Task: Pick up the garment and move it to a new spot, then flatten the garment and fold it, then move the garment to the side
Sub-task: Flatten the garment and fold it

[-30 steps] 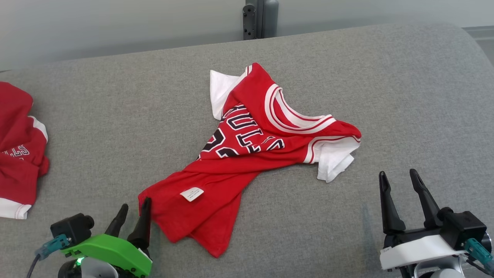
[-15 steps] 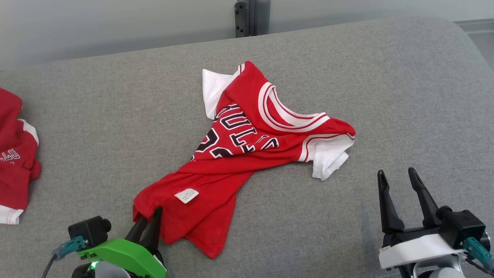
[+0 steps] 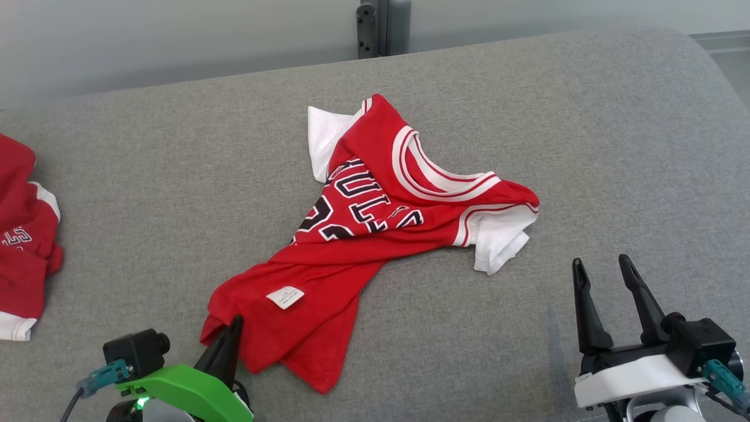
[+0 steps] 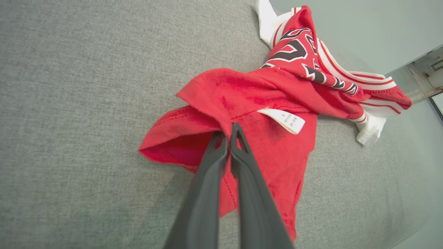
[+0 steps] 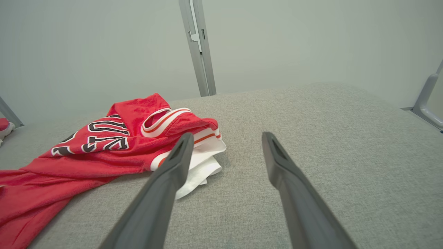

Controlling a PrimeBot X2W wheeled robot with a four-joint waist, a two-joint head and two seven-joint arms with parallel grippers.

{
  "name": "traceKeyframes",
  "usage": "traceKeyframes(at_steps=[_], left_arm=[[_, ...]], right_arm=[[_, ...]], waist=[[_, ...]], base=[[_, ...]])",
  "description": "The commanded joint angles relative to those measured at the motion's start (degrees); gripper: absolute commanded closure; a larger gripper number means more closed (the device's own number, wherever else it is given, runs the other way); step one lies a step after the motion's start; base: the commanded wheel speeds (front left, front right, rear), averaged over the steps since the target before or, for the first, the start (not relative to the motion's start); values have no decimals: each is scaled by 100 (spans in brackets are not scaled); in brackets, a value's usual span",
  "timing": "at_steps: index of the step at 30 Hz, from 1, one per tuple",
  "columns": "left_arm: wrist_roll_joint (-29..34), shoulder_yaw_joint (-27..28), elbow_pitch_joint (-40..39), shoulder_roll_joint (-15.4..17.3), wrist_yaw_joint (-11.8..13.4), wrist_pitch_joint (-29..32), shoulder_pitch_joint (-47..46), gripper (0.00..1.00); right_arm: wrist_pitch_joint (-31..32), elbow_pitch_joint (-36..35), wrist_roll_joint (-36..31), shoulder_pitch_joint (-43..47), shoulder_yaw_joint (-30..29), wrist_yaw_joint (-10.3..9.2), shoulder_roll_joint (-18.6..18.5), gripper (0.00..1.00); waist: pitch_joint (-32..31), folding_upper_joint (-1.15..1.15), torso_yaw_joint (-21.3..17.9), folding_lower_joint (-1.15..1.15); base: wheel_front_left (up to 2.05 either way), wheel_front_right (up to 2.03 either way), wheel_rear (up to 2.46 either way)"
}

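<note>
Pinching the bottom corner of the red garment (image 3: 375, 234) with the left gripper (image 3: 234, 321), fingers squeezed tight. Holding nothing with the right gripper (image 3: 602, 262), fingers wide apart over the grey tabletop (image 3: 586, 146).

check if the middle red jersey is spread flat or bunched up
Bunched up: the red jersey lies twisted across its middle, its hem doubled over.

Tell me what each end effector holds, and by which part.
The left end effector is shut on the red jersey, pinching a fold at its bottom hem, near the white label. The right end effector is open and holds nothing.
</note>
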Motion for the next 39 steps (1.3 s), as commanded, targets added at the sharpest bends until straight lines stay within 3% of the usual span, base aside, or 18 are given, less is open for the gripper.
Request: traceKeyframes(at_steps=[1, 9, 13, 20, 25, 28, 34, 39], left_arm=[[85, 39, -51, 84, 19, 15, 27, 100], [207, 358, -265, 652, 45, 294, -675, 100], [310, 513, -115, 777, 9, 508, -1344, 100], [662, 574, 593, 696, -228, 695, -2775, 100], [819, 516, 775, 738, -417, 763, -3233, 100], [668, 492, 550, 865, -417, 879, -2870, 100], [301, 579, -92, 1232, 13, 676, -1393, 100], [-105, 674, -271, 1126, 291, 180, 18, 100]], right_arm=[[-20, 10, 7, -58, 2, 0, -11, 0], [-20, 63, 68, -83, 111, 0, -13, 0], [-20, 77, 158, -106, 145, 0, -11, 0], [-20, 105, 259, -151, 134, 0, -11, 0], [-20, 99, 269, -66, 82, 0, -10, 0], [-20, 74, 291, 25, 2, 0, -10, 0], [-20, 65, 298, 140, -90, 0, -12, 0], [-20, 19, 227, 96, -133, 0, -11, 0]], waist=[[-14, 0, -13, 0], [-112, 0, -276, 0], [-103, 0, -475, 0], [-27, 0, -831, 0], [-36, 0, -971, 0], [-60, 0, -972, 0], [-71, 0, -721, 0], [-14, 0, -312, 0]], base=[[0, 0, 0], [0, 0, 0], [0, 0, 0], [0, 0, 0], [0, 0, 0], [0, 0, 0], [0, 0, 0], [0, 0, 0]])
